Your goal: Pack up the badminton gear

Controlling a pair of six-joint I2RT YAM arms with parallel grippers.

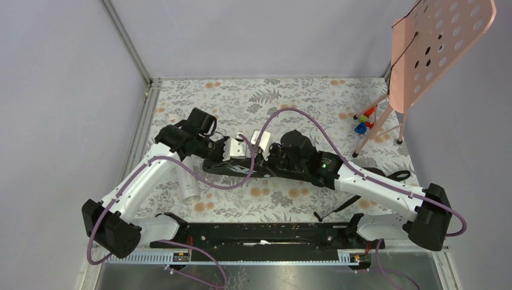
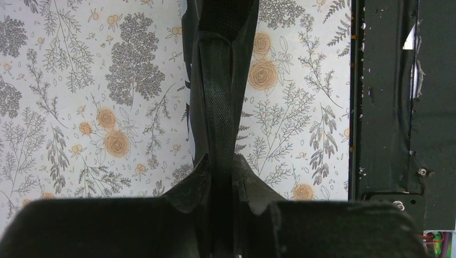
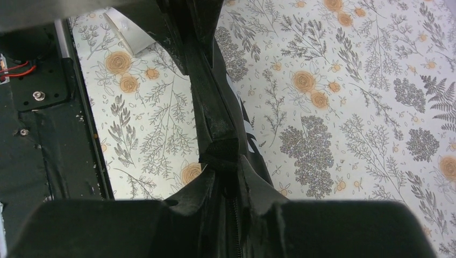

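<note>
The black racket-shaped bag (image 1: 253, 167) is held up over the middle of the floral table. My left gripper (image 1: 224, 148) is shut on the bag's black webbed edge (image 2: 220, 107); my left fingers (image 2: 196, 180) pinch it. My right gripper (image 1: 282, 154) is shut on the bag's fabric by the zipper (image 3: 218, 129); my right fingers (image 3: 258, 185) close on it. The long white tube (image 1: 184, 180) lies left of the bag, partly under my left arm, and shows in the right wrist view (image 3: 126, 35). No rackets or shuttlecocks are in view.
The pink perforated board (image 1: 438, 42) on its stand (image 1: 377, 124) is at the back right, with small coloured toys (image 1: 362, 124) at its foot. A black strap (image 1: 344, 205) trails by my right arm. The black base rail (image 1: 259, 235) runs along the near edge.
</note>
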